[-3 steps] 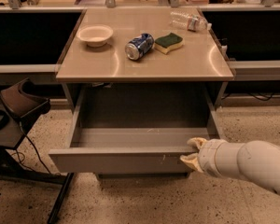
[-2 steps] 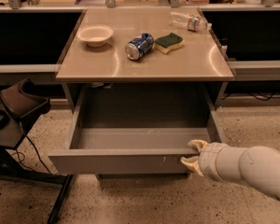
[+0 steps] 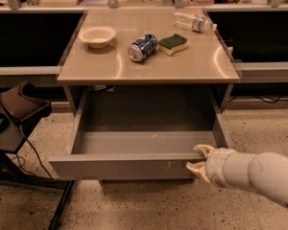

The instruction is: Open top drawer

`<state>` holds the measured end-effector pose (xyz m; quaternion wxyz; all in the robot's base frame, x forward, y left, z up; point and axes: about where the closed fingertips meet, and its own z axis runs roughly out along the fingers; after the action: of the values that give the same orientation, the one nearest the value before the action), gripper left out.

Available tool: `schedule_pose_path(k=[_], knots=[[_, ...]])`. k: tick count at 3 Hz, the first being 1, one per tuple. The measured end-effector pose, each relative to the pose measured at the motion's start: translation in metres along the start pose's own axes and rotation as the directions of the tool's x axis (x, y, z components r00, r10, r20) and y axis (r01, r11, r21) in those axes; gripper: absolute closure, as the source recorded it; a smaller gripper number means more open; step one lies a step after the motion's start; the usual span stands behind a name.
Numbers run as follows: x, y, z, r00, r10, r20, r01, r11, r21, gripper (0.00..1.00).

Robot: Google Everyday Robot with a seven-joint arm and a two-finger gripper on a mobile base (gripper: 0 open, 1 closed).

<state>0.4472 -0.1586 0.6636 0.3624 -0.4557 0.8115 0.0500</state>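
Note:
The top drawer (image 3: 120, 166) is a wide grey metal drawer under the tan table (image 3: 182, 68). It stands pulled far out, and its plain grey inside (image 3: 144, 142) shows with nothing in it. Small white scuff marks sit right of centre on its flat front. My gripper (image 3: 199, 158) is at the right end of the drawer front. One finger hooks over the front's top edge and the other lies against its outer face, so it is shut on the front panel. My white arm (image 3: 254, 174) comes in from the lower right.
On the table stand a white bowl (image 3: 97, 35), a blue can on its side (image 3: 142, 47), a green-and-yellow sponge (image 3: 173, 43) and a lying plastic bottle (image 3: 194, 21). A dark stand with a cable (image 3: 24, 109) is close to the drawer's left corner. The floor is speckled.
The drawer stands out about as far as before. My gripper has stayed at the right end of the front, and the arm has shifted only slightly.

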Motion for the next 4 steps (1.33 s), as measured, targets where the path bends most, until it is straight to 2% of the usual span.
schedule_pose_path(k=[4], knots=[[0.003, 0.0077, -0.0057, 1.0, 0.007, 0.013, -0.007, 0.9999, 0.009, 1.0]])
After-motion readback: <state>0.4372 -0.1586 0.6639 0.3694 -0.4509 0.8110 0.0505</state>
